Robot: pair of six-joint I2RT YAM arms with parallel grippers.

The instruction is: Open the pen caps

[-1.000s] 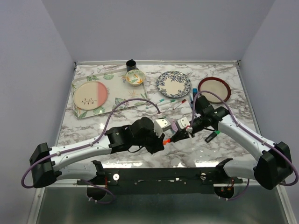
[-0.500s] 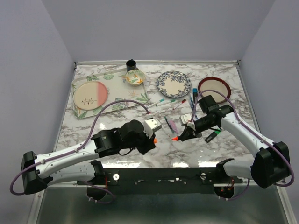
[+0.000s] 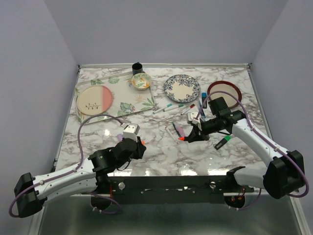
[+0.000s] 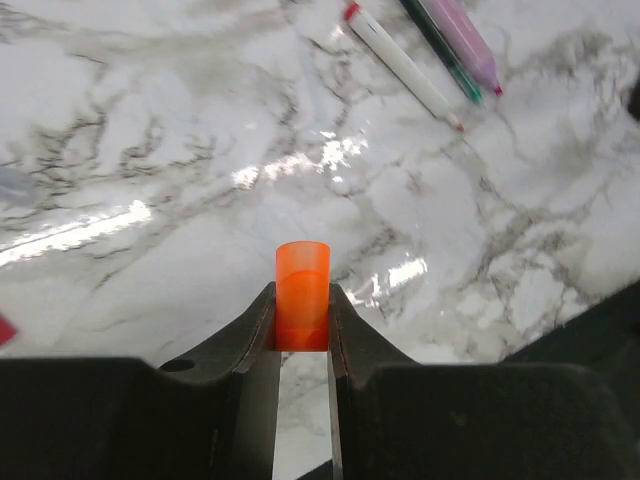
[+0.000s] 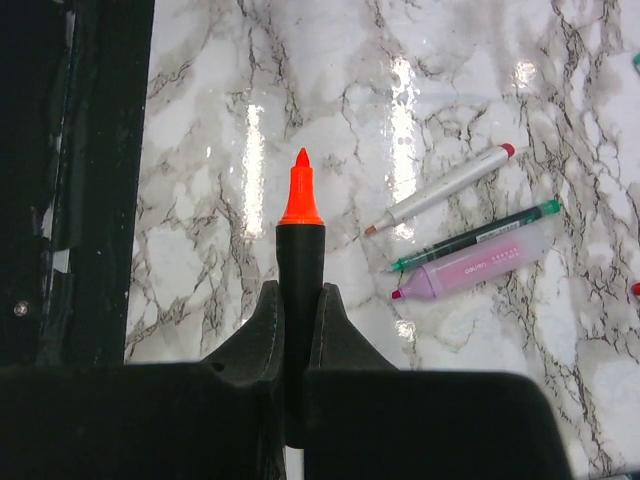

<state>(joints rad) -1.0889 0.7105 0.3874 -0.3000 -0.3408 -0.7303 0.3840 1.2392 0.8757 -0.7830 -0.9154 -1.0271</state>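
Although the lilac highlighter point(image 5: 480, 266) and the thin green pen point(image 5: 475, 236) just beside it carry printed lettering, it is too small to read; the left gripper point(image 4: 302, 312) pinches an orange cap point(image 4: 302, 285) between its fingertips, apart from any pen, over the marble table point(image 3: 161, 159); the left arm lies low, reaching from the near left corner toward the near middle; the right gripper point(image 5: 298, 305) clamps a black highlighter point(image 5: 300, 255), whose bare orange tip points away from the wrist; the right arm bends inward from the right side, its wrist over the table's middle.
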